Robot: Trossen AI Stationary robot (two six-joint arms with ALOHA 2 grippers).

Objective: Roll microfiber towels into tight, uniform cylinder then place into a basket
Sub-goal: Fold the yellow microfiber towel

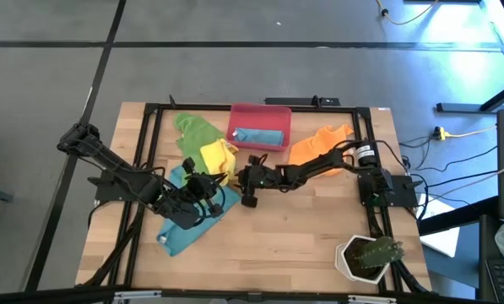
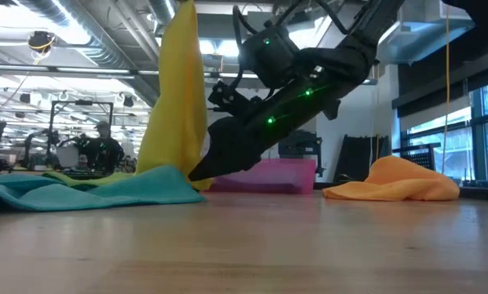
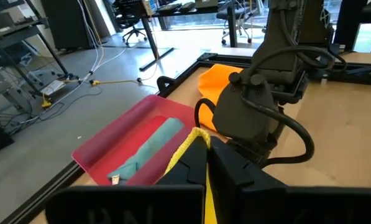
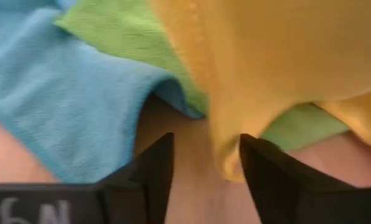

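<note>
Wooden planks make up the table, framed by black rails and standing on a grey floor; the low view looks past it into a workshop where a person sits far back. Spread at the table's left is a teal towel, with a green towel behind it and an orange towel heaped well apart on the right. Between green and orange, at the far edge, sits the red-pink basket, holding a rolled teal towel. A yellow towel hangs upright over the flat teal one, pinched along its edge by the left gripper, whose fingers are closed tight on the cloth. Just beside it, the right gripper reaches down at the yellow towel's lower corner, its fingers parted on either side of the hanging cloth and not visibly clamping it. At the near right corner stands a white plant pot.
</note>
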